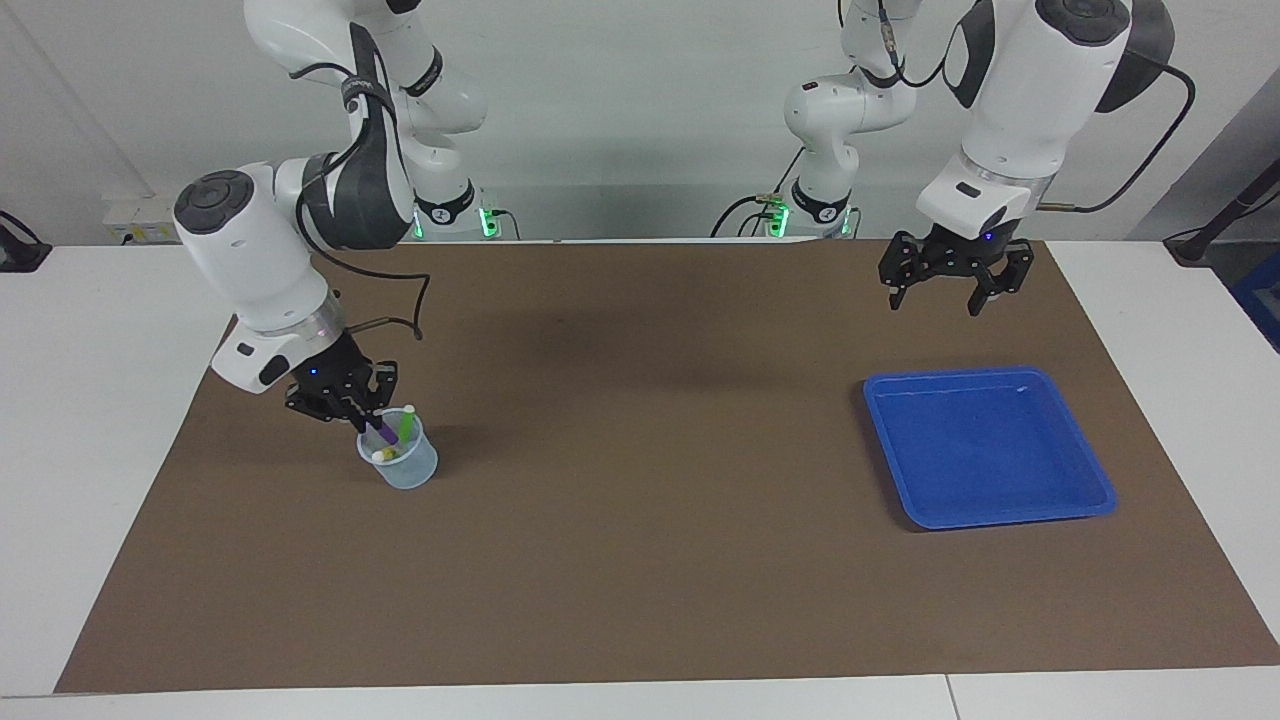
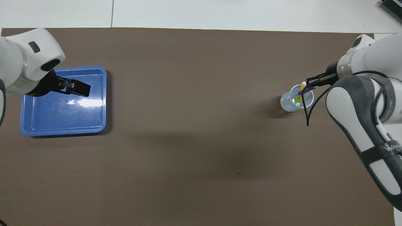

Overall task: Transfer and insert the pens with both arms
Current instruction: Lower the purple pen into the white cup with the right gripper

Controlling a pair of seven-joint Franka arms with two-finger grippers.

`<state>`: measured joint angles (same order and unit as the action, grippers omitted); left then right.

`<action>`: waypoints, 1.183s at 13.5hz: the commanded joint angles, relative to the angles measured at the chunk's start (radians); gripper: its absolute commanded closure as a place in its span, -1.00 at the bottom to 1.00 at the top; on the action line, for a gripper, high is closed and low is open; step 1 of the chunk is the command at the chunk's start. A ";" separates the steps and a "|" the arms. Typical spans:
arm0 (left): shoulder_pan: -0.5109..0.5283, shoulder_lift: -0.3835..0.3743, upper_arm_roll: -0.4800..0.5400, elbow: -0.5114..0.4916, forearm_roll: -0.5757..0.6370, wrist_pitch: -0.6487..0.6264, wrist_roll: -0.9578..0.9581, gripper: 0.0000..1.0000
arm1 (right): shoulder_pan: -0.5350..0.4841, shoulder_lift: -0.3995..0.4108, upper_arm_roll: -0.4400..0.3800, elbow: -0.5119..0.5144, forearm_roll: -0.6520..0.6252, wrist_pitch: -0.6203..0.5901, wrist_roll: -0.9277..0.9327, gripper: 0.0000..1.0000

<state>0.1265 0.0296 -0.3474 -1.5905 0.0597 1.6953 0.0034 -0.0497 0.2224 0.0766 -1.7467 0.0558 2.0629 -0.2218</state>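
The right tool (image 1: pixel 366 418), clamped on the purple pen (image 1: pixel 384 435), has it angled into the clear cup (image 1: pixel 400 466) with the green pen (image 1: pixel 405 425) and yellow pen (image 2: pixel 301 89), at the right arm's end of the surface (image 1: pixel 640 560). Any sideways drag before release could tip this light cup. The left tool (image 1: pixel 952 290) waits empty, fingers spread, over the surface near the blue tray (image 1: pixel 1090 495).

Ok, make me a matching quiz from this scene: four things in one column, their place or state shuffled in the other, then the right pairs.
Things:
1. purple pen
2. tray
3. left claw
4. green pen

Place or state:
A. open, in the air
B. standing in the cup, free
C. blue, nothing in it
D. gripped by the right claw, tip in the cup

Pairs: 1-D, 2-C, 3-A, 4-B
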 commanded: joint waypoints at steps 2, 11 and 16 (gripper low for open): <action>0.010 -0.031 -0.004 -0.029 0.005 -0.013 0.006 -1.00 | -0.010 -0.006 0.006 -0.037 -0.019 0.042 0.015 1.00; 0.012 -0.033 -0.004 -0.031 0.005 -0.016 0.006 -1.00 | -0.004 -0.008 0.005 -0.027 -0.019 0.014 0.041 -1.00; 0.008 -0.036 -0.005 -0.032 0.005 -0.014 0.006 -1.00 | -0.013 -0.057 0.003 0.046 -0.043 -0.128 0.041 -1.00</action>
<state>0.1261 0.0206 -0.3517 -1.6000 0.0597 1.6892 0.0034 -0.0509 0.1961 0.0735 -1.7176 0.0507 1.9836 -0.2065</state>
